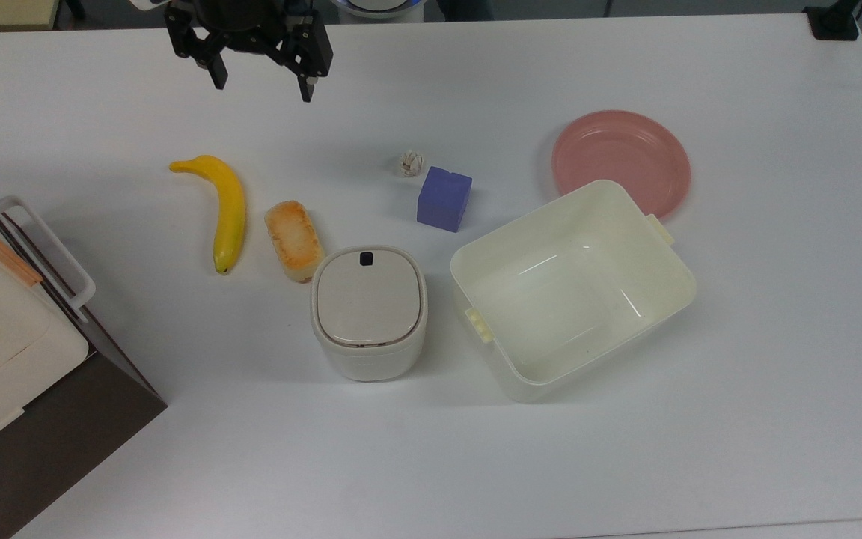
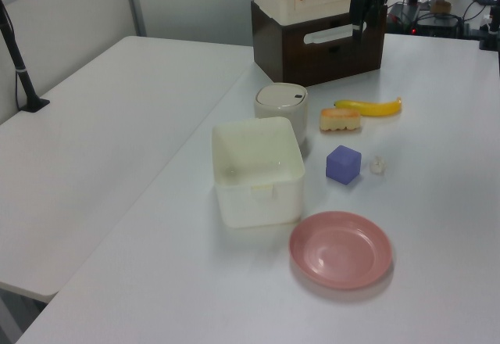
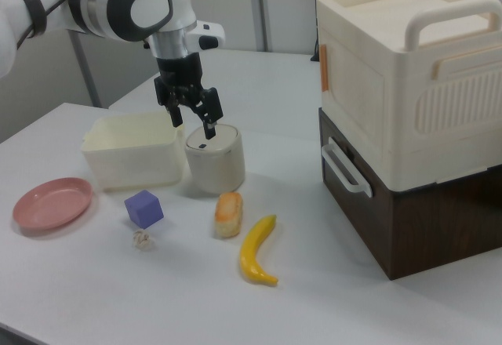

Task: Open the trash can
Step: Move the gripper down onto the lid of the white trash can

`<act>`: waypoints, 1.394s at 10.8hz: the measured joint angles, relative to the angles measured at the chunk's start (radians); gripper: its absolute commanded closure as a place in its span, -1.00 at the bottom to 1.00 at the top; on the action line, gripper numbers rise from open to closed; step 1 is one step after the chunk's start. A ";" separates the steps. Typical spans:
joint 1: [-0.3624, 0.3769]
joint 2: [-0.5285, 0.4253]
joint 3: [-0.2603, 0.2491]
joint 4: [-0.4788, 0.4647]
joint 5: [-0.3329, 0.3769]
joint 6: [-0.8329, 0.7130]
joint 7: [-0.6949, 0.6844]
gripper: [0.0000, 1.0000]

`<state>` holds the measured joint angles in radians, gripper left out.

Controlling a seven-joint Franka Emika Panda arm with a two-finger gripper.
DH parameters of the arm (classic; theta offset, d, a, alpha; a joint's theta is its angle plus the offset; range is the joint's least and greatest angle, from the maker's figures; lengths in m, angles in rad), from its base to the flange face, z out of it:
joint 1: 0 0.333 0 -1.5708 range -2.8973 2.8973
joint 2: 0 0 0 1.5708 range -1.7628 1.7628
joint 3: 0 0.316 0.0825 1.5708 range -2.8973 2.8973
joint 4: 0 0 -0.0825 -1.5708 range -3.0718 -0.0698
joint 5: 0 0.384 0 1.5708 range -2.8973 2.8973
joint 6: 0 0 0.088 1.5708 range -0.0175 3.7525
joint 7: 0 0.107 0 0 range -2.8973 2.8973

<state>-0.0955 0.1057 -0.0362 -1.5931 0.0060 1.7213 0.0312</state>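
The trash can [image 1: 369, 311] is a small cream-white rounded-square bin in the middle of the table. Its flat beige lid [image 1: 369, 297] lies shut, with a small black square mark near one edge. The trash can [image 2: 281, 103] also appears in the left view, and in the right view the trash can [image 3: 214, 158] stands beside the tub. My gripper [image 1: 261, 86] is open and holds nothing. It hangs near the top view's upper edge, well away from the can. In the right view my gripper [image 3: 194, 125] appears just over the lid, fingers pointing down. The left view shows my gripper [image 2: 359, 22] before the brown box.
A banana [image 1: 227, 209] and a bread piece [image 1: 293, 239] lie at the top view's left of the can. A purple cube [image 1: 444, 198], a paper wad [image 1: 411, 162], a pink plate [image 1: 620, 161] and a lidless cream tub [image 1: 667, 299] are to its right. A brown-and-cream box [image 1: 64, 404] fills the left corner.
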 measured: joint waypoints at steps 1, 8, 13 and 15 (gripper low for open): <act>0.000 0.004 0.001 0.000 0.000 0.000 0.000 -0.72; 0.008 0.093 0.013 -0.001 0.052 0.225 -0.067 1.00; 0.077 0.194 0.022 0.000 0.063 0.464 -0.072 1.00; 0.115 0.215 0.023 0.001 0.063 0.505 -0.072 1.00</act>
<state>0.0197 0.3203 -0.0129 -1.5924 0.0686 2.2260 -0.0412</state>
